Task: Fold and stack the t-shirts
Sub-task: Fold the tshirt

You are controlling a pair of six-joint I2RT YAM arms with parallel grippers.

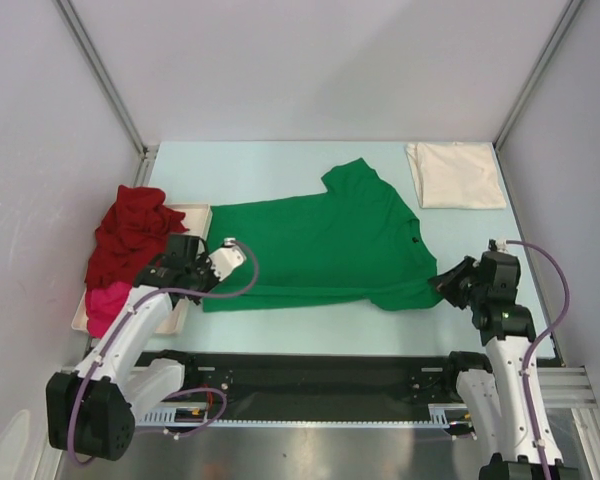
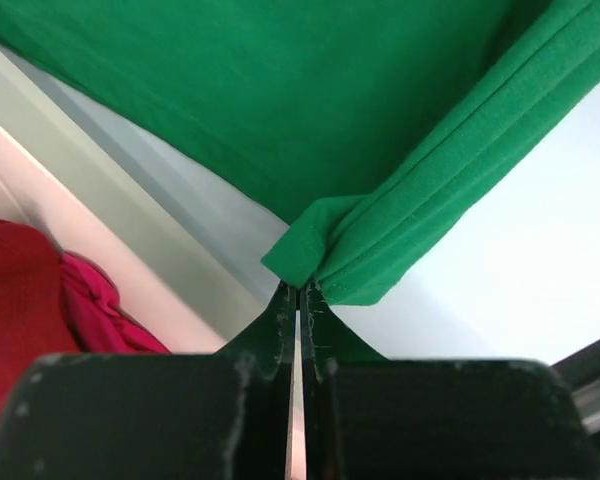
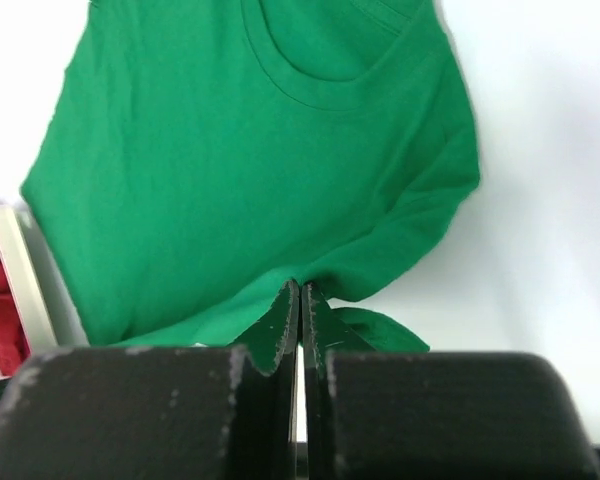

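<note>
The bright green t-shirt [image 1: 325, 245] lies spread across the middle of the table, collar to the right. My left gripper [image 1: 206, 268] is shut on its near-left hem corner [image 2: 310, 262]. My right gripper [image 1: 446, 283] is shut on its near-right sleeve edge [image 3: 320, 280]. The dark red t-shirt [image 1: 130, 232] is heaped on the cream tray [image 1: 198, 214] at the left, with the magenta pink t-shirt [image 1: 105, 300] under its near side. The cream-white t-shirt [image 1: 455, 174] lies folded at the far right corner.
Grey walls and metal posts enclose the table on three sides. A black rail runs along the near edge between the arm bases. The tray edge [image 2: 110, 255] stands close to the left of my left gripper.
</note>
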